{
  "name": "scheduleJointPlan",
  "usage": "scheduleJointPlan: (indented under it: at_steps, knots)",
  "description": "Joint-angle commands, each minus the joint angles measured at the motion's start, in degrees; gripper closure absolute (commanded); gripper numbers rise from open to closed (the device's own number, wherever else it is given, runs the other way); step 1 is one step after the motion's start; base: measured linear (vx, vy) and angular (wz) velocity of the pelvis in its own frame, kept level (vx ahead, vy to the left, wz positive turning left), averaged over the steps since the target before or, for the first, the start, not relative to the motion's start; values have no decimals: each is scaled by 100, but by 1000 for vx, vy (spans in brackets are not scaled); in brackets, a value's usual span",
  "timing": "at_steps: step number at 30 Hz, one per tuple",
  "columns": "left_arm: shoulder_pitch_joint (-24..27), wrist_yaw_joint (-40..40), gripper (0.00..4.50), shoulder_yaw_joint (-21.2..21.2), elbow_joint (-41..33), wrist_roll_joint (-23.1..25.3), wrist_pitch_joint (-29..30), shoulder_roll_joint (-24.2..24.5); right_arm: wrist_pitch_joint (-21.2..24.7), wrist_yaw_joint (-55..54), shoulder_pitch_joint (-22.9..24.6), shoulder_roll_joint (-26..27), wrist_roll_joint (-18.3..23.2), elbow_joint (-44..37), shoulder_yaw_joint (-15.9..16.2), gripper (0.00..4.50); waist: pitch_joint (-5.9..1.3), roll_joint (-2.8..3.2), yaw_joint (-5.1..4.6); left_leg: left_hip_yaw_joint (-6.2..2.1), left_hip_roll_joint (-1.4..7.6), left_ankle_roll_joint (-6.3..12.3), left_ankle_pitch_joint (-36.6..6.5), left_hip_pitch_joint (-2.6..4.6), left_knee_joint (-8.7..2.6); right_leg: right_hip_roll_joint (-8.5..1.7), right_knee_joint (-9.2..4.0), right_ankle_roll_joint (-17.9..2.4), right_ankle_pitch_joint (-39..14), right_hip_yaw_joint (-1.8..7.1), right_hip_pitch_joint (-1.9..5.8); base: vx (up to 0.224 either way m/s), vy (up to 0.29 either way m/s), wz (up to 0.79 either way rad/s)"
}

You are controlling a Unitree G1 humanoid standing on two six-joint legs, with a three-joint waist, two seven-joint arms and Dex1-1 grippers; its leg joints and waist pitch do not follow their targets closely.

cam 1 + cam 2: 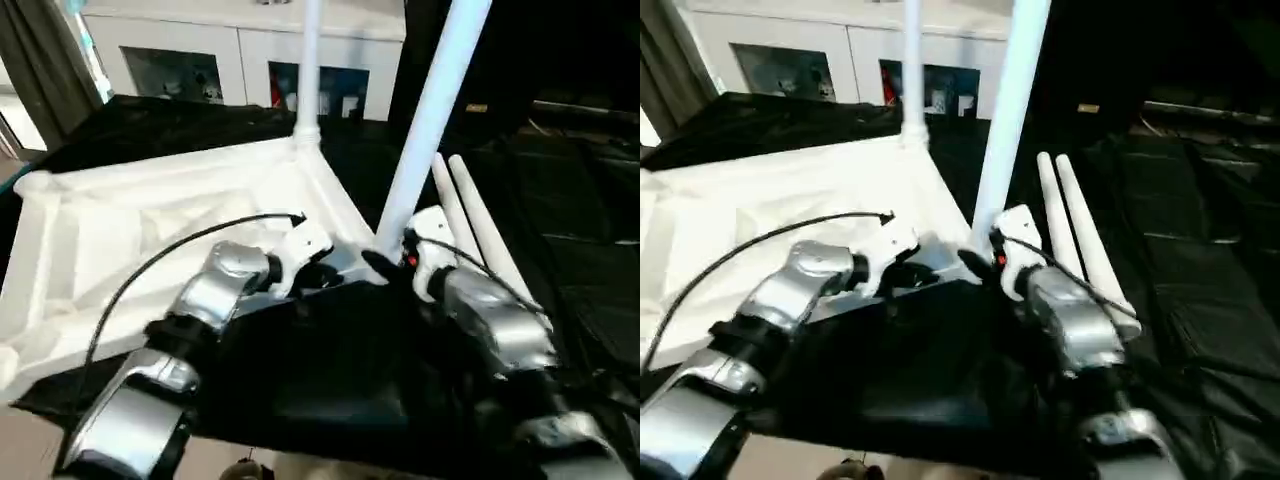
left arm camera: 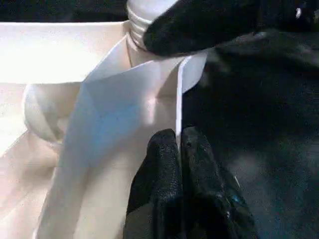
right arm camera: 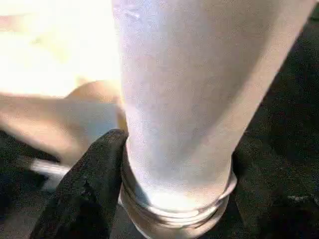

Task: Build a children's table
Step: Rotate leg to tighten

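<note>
The silver, glossy forearms fill the foreground over a crumpled black cloth. The left gripper has its two matte black fingers pinched tight on the thin white rim of the tabletop, near the corner closest to the robot. The right gripper stands spread around the base of a smooth white tubular leg; one rounded black finger presses against the leg's ringed, threaded end, and the leg tilts up and away from that same corner.

The tabletop lies underside up on the black cloth, a white plastic rectangle with raised ribs and rounded corner sockets. At its far corner a second leg stands upright in a socket. Two more legs, long tapering tubes, lie side by side on the cloth just to the right of the right gripper. Beyond stands a white cabinet with glass doors.
</note>
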Motion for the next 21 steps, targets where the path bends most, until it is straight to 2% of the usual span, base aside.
scheduleJointPlan:
  at_steps: [1, 2, 3, 4, 8, 9, 10, 11, 12, 13, 15, 19, 21]
  knots:
    - [-235, 808, 450, 226, 342, -25, 197, -324, 100, -859, -94, 315, -102, 640, -165, 178, -368, -29, -26, -223, 351, -194, -1712, 186, -446, -544, -566, -1041, -2222, 317, 150, 0, 0, 0]
    - [-305, 966, 450, 216, 456, 5, 178, -448, 4, -1090, -188, 459, -137, 811, -185, 178, -366, -28, -22, -231, 353, -222, -1769, 203, -443, -557, -582, -1025, -2308, 318, 136, 0, 0, 0]
    - [-361, 1041, 450, 193, 547, 30, 123, -552, -87, -1235, -263, 572, -171, 945, -189, 178, -365, -40, -18, -232, 347, -218, -1775, 195, -450, -558, -596, -977, -2323, 314, 156, 0, 0, 0]
    - [-386, 1039, 450, 179, 584, 32, 69, -610, -153, -1264, -292, 621, -196, 1002, -177, 178, -363, -31, 0, -232, 358, -200, -1807, 217, -454, -554, -601, -951, -2249, 320, 134, 0, 0, 0]
    - [-426, 870, 450, 119, 578, -18, -23, -714, -270, -1176, -285, 696, -179, 993, -168, 178, -367, -28, 10, -233, 357, -86, -1699, 161, -474, -553, -563, -933, -1932, 325, 178, 0, 0, 0]
    - [-426, 813, 450, 108, 583, -17, -36, -702, -296, -1099, -290, 699, -110, 979, -226, 143, -362, -27, 7, -230, 353, -59, -1678, 150, -476, -548, -558, -942, -1883, 325, 182, 0, 0, 0]
    - [-437, 799, 450, 105, 637, 4, -64, -684, -365, -1042, -321, 704, -63, 1007, -290, 143, -367, -23, 10, -228, 351, -43, -1690, 151, -471, -556, -562, -943, -1899, 326, 188, 0, 0, 0]
    - [-449, 786, 450, 98, 699, 31, -103, -660, -440, -1012, -356, 707, -39, 1040, -345, 108, -367, -27, 12, -225, 349, -29, -1687, 150, -469, -561, -569, -943, -1908, 327, 185, 0, 0, 0]
    - [-447, 774, 450, 87, 729, 54, -122, -629, -486, -957, -375, 687, -31, 1039, -358, 108, -363, -23, 15, -229, 351, -26, -1699, 152, -471, -563, -576, -946, -1953, 327, 183, 0, 0, 0]
    - [-434, 732, 450, 63, 749, 82, -149, -574, -550, -885, -394, 626, -60, 1028, -333, 106, -363, -28, 14, -226, 348, -18, -1701, 153, -471, -560, -579, -946, -1965, 325, 184, 0, 0, 0]
    - [-405, 602, 450, 27, 729, 92, -178, -497, -599, -708, -391, 506, -95, 954, -260, 74, -362, -35, 11, -233, 356, -5, -1677, 137, -478, -564, -573, -944, -2007, 321, 193, 0, 0, 0]
    - [-317, 202, 450, -39, 593, 66, -214, -298, -612, -140, -311, 168, -89, 655, -97, 74, -369, -39, 23, -233, 357, 42, -1587, 130, -472, -567, -568, -951, -1957, 316, 205, 0, 0, 0]
    - [-247, -103, 450, -59, 489, 10, -318, -162, -645, 331, -222, -119, -126, 428, 40, 74, -373, -59, 38, -220, 363, 126, -1423, 106, -462, -561, -544, -974, -1740, 320, 231, 0, 0, 0]
